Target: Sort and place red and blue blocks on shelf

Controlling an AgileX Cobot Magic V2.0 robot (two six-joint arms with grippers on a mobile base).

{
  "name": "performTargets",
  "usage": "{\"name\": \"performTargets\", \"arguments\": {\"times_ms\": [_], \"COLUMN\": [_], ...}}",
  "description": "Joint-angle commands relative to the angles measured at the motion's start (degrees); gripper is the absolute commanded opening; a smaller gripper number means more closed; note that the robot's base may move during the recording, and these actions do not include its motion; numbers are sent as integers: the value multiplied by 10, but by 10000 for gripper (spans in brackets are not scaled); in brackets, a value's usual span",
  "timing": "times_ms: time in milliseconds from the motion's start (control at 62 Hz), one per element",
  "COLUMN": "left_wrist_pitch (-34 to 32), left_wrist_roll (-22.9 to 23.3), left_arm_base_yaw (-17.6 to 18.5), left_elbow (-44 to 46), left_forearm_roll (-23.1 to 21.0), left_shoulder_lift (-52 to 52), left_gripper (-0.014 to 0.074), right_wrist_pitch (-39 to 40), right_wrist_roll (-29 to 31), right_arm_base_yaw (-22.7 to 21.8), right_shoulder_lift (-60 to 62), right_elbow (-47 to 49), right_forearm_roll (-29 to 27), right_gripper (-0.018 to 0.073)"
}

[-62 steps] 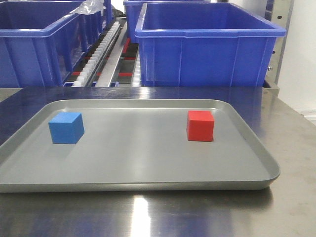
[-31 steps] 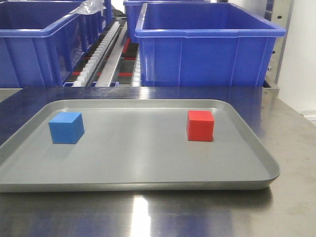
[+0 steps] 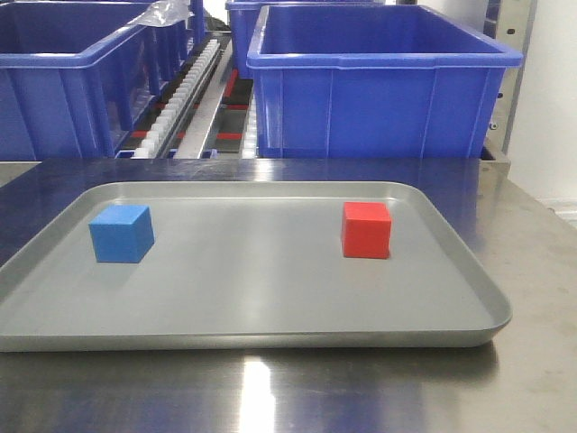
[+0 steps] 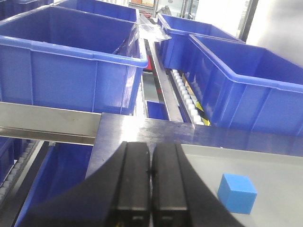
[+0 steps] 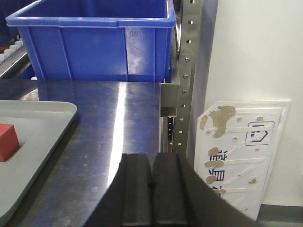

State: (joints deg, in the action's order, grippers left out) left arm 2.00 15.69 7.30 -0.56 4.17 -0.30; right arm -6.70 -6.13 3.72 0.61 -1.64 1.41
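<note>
Early stage by the look of it: neither cube lifted, both arms held back on the near side. Flat on the left part of the grey tray (image 3: 270, 311), the blue block (image 3: 121, 233); flat on the right part, the red block (image 3: 366, 229). Well apart from each other and each clear of the rim, probably laid out so on purpose: one cube per arm, with room to close on either without knocking the other.

Pressed together with nothing between the pads, the left gripper (image 4: 150, 184), hovering near and to the left of the blue cube. Likewise closed on nothing, the right gripper (image 5: 151, 189), over the steel tabletop (image 5: 118, 137) to the right of the tray, with the red cube just visible at the left edge of its view.

Beyond the far edge of the table, the shelf (image 3: 185, 90), white rollers running away between large blue bins (image 3: 379, 90). Being the destination, likely to call for a lift and a reach over the tray's far rim. Before any grasp, need to open up, to avoid merely pushing a cube along the smooth tray
</note>
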Motion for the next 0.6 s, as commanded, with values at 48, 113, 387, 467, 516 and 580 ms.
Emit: {"name": "performTargets", "arguments": {"times_ms": [48,113,387,467,516,580], "left_wrist_pitch": [-50,-50,-50,-50,-50,-50], "left_wrist_roll": [1,1,1,1,1,1], "left_arm_base_yaw": [-1,-1,-1,-1,-1,-1], "left_elbow": [-15,-15,-15,-15,-15,-15], "left_forearm_roll": [-4,-4,-4,-4,-4,-4], "left_shoulder_lift": [-11,-11,-11,-11,-11,-11], "left_gripper": [129,129,129,129,129,129], "right_wrist_pitch": [82,110,168,164,154,125], "right_wrist_roll": [4,4,4,4,4,4], "right_arm_base_yaw": [-4,-4,-2,-2,-2,-2], "right_shoulder_lift": [-10,-56,-316,-383,-418,-459], "right_elbow": [12,17,143,206,234,282], "right_forearm_roll": [6,6,6,6,6,6], "right_gripper": [67,67,67,67,67,67]}}
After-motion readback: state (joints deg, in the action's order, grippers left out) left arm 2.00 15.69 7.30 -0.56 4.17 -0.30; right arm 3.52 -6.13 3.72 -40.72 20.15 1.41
